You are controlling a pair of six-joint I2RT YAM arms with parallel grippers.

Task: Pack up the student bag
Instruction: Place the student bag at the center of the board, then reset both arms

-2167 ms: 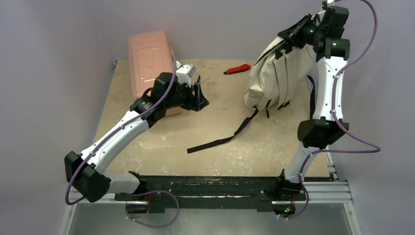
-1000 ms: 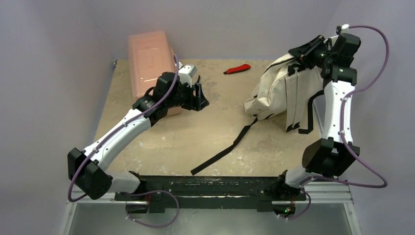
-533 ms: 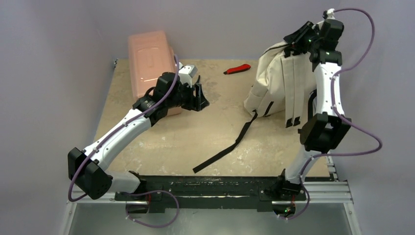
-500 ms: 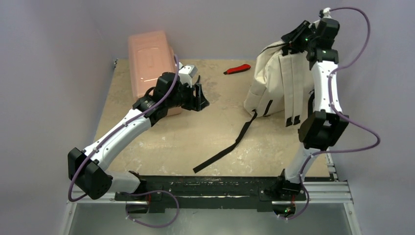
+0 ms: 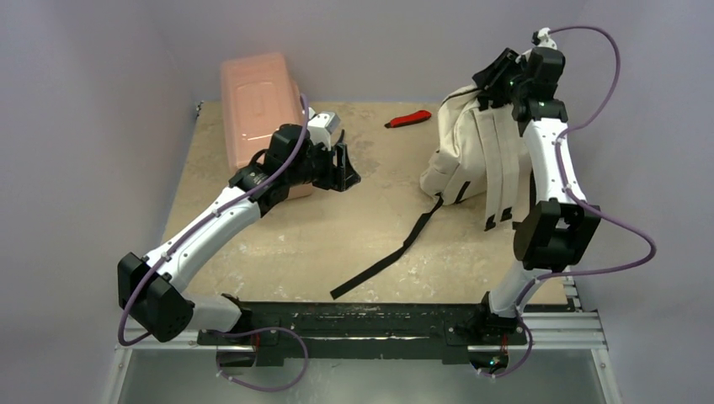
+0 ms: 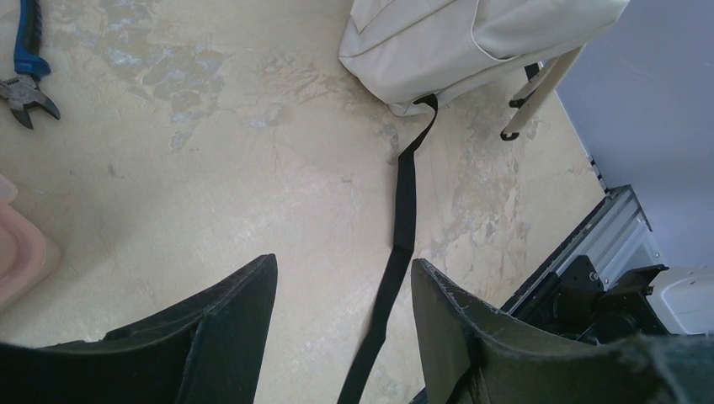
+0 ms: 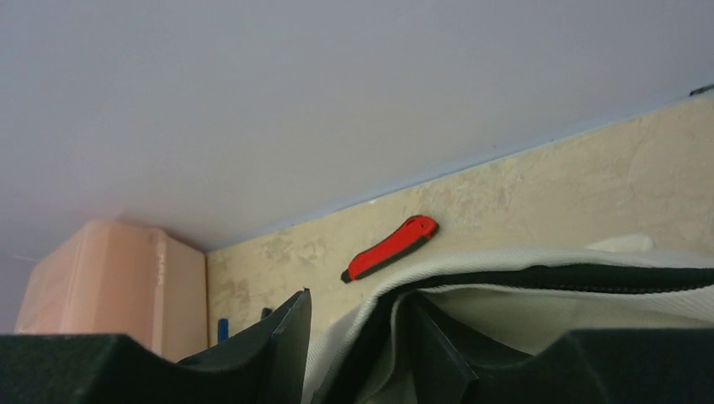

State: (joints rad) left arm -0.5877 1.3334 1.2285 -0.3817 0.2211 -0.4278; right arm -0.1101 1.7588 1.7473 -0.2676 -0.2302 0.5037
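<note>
Currently the right gripper point(image 7: 358, 307) straddles the upper rim of the cream-beige soft fabric backpack point(image 5: 467, 151). A fold of cream cloth edged with black zipper tape lies between its two fingers. The fingers stand somewhat apart, and it cannot be told whether the pads clamp the cloth or merely bracket it.

The backpack sits at the far right of the mottled beige table point(image 5: 278, 244). Its base rests on the surface and its top is raised at the gripper. Two cream shoulder straps point(image 5: 498, 181) hang down the near face, close to the right forearm. One long black webbing strap point(image 5: 391, 252) trails across the table toward the near edge.

Hazards:
- Loss of rim contact. The fabric appears limp, so the bag would probably slump and its mouth would close.
- Slump to the right. The bag stands near the table edge and could slide against the wall.
- Strap snag. A retreating right arm could catch the hanging straps and drag the bag.

The left gripper point(image 6: 341, 286) hovers near the rigid pink plastic box point(image 5: 257, 105), with its fingers spread and nothing between them. A slim red tool point(image 5: 409, 119) and blue-handled pliers point(image 6: 25, 59) lie on the table, unpacked.
</note>
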